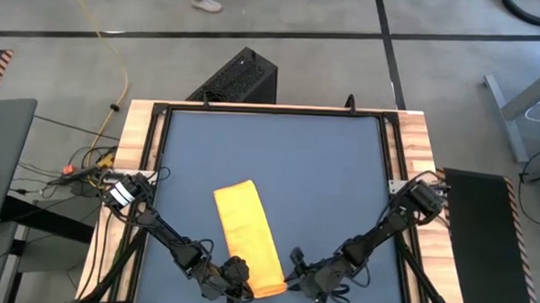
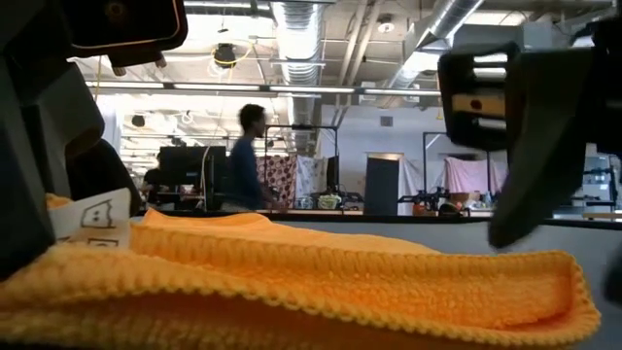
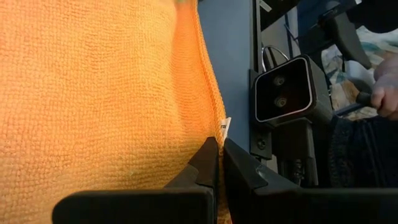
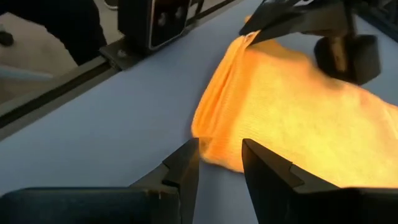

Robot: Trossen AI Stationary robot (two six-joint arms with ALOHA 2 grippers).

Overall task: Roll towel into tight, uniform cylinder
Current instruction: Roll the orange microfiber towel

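Note:
The yellow towel (image 1: 246, 233) lies as a folded strip on the dark table, running from the middle to the near edge. It fills the foreground of the low view (image 2: 321, 282). My left gripper (image 1: 237, 280) sits at the left corner of the strip's near end, shut on the towel's edge beside a small white label (image 3: 222, 126). At the near end's right corner (image 4: 211, 140), my right gripper (image 4: 221, 163) stands open. Its fingers flank that corner, and I cannot tell whether they touch it. My left gripper pinches the towel's hemmed edge (image 3: 214, 134) between its two fingers, at the near left corner next to the label. The fingers slant down from the table's near left side. That corner (image 4: 249, 36) is drawn up a little while the rest of the strip lies flat.
The low camera's housing (image 3: 289, 90) is mounted on the near rail close to both grippers. Wooden frame strips (image 1: 138, 137) border the table on both sides. Bare table (image 1: 279, 152) lies beyond the strip. A black box (image 1: 241, 77) stands past the far edge. A person (image 2: 248, 156) walks in the room behind.

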